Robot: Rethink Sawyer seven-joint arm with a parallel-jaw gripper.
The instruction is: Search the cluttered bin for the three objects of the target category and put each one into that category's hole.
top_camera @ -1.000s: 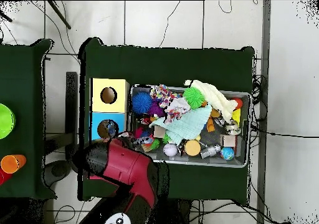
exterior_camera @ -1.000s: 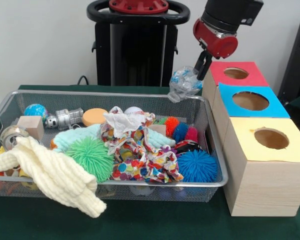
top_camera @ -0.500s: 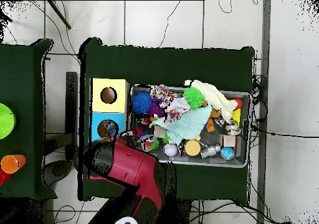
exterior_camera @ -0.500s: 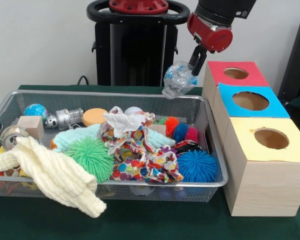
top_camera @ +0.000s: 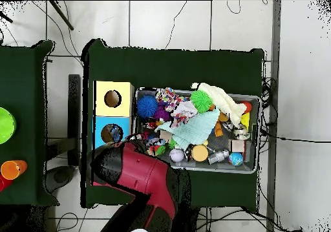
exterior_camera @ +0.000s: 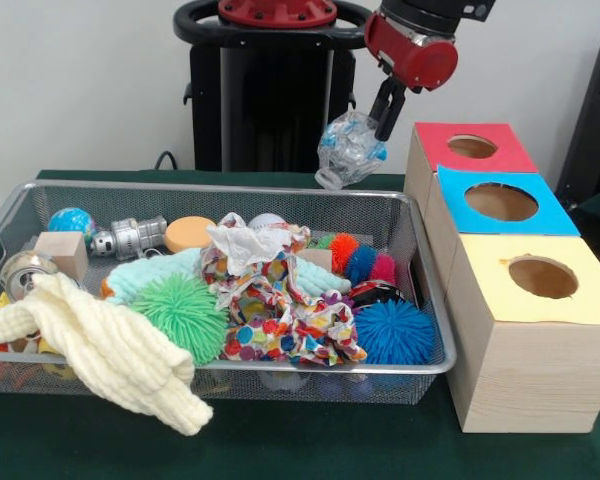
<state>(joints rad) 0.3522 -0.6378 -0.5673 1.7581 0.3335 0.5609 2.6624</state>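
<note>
In the front view my tool (exterior_camera: 380, 128), clamped on the crumpled plastic bottle (exterior_camera: 348, 150), has carried it from beside the red box (exterior_camera: 467, 152) back over the bin's (exterior_camera: 230, 188) far right corner, away from the holes; the bottle hangs tilted, long axis sloping down-left. Overhead, the arm (top_camera: 139, 178) hides both.

No lettering, label, brand, number or sign can be read on anything in either view at all.

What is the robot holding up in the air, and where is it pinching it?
The gripper holds a crumpled clear plastic bottle, pinched at its upper right edge, hanging above the wire bin.
</note>
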